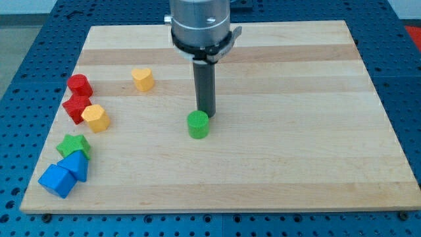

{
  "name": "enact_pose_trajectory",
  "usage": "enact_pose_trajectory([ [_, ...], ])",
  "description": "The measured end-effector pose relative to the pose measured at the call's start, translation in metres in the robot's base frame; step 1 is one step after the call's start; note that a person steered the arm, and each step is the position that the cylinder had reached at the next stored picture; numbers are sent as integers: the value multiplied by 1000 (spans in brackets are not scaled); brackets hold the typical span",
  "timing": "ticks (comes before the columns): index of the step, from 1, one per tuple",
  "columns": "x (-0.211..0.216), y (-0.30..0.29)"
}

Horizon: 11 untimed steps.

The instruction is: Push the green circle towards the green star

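Note:
The green circle [198, 124] sits near the middle of the wooden board [296, 131]. My tip [208, 116] is just above and to the right of it, touching or almost touching its upper right edge. The green star [74, 145] lies at the view's lower left, far to the left of the circle, with blue blocks pressed against its lower side.
At the left are a red round block [79, 85], a red star-like block [76, 108], an orange hexagon-like block [96, 118], and two blue blocks [76, 165] [56, 180]. A yellow heart [143, 79] lies up and left of the circle.

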<state>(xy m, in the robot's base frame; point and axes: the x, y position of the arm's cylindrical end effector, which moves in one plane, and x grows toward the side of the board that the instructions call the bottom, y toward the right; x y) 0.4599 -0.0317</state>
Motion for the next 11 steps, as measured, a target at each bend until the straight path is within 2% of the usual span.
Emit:
enact_pose_trajectory([
  [1, 13, -42],
  [2, 13, -56],
  [4, 1, 48],
  [5, 23, 51],
  [6, 39, 17],
  [9, 42, -98],
  [11, 43, -101],
])
